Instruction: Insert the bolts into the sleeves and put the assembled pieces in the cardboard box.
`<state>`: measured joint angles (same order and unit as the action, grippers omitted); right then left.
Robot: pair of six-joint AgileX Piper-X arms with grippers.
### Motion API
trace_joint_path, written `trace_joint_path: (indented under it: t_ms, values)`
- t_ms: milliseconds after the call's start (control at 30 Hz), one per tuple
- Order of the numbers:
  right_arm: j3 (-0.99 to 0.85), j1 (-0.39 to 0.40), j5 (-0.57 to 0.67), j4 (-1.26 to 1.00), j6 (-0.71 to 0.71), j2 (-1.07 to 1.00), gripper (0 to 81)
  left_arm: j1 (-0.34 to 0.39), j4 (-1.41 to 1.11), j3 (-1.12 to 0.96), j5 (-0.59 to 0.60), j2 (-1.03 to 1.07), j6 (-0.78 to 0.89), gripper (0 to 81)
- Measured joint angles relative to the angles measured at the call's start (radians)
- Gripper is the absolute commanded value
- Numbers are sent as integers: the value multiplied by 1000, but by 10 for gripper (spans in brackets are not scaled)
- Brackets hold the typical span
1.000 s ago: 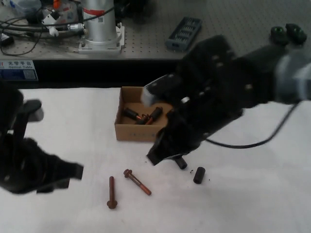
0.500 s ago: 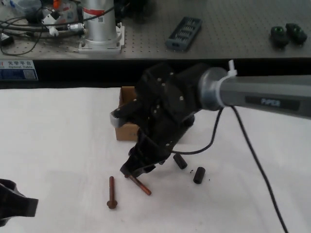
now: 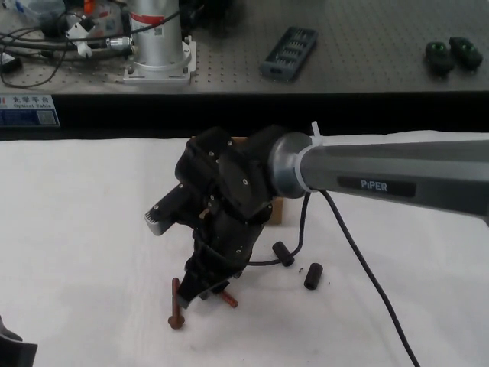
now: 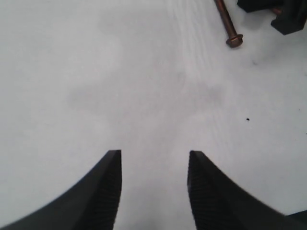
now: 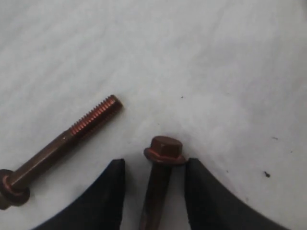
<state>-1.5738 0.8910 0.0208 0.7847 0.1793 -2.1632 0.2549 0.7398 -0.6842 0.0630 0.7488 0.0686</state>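
Two copper bolts lie on the white cloth. My right gripper (image 3: 202, 287) is lowered over them, open, its fingers straddling one bolt (image 5: 164, 148) whose hex head pokes out past the tips. The other bolt (image 5: 62, 141) lies free beside it, and from above (image 3: 176, 306) it rests just left of the gripper. Two black sleeves (image 3: 283, 254) (image 3: 313, 276) lie to the right. The cardboard box (image 3: 276, 210) is mostly hidden behind the right arm. My left gripper (image 4: 153, 153) hovers open over bare cloth, with a bolt (image 4: 229, 24) farther ahead.
The white cloth (image 3: 84, 199) covers the bench with free room at left and front right. The right arm's cable (image 3: 359, 252) trails across the cloth. Behind the cloth, a perforated board holds a metal post (image 3: 157, 38) and a blue tray (image 3: 289, 52).
The right arm swung from above the box down and left onto the bolts. The left arm drew back toward the front left corner.
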Motion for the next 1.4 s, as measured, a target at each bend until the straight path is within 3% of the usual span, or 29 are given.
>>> trace_joint_path:
  t_ms: [100,267,367,533,767,1000,1200,1400]
  values:
    - [0,1,-10,2,0,0,272,0,4,0,0,0,0,323]
    - [0,1,-21,5,0,0,90,0,4,0,0,0,0,323]
    - [-2,1,-21,5,0,0,27,0,4,0,0,0,0,323]
    - [-2,1,-21,5,-4,0,22,0,4,0,0,0,-8,323]
    - [17,-17,-21,-2,-112,97,22,0,-3,0,16,0,-81,321]
    - [124,-62,-21,-9,-122,338,22,3,-93,-47,134,35,-95,224]
    - [325,-119,-21,-19,-132,553,22,71,-101,-184,170,199,-40,225]
    - [504,-173,-21,-25,-158,750,22,204,-116,-305,173,422,76,225]
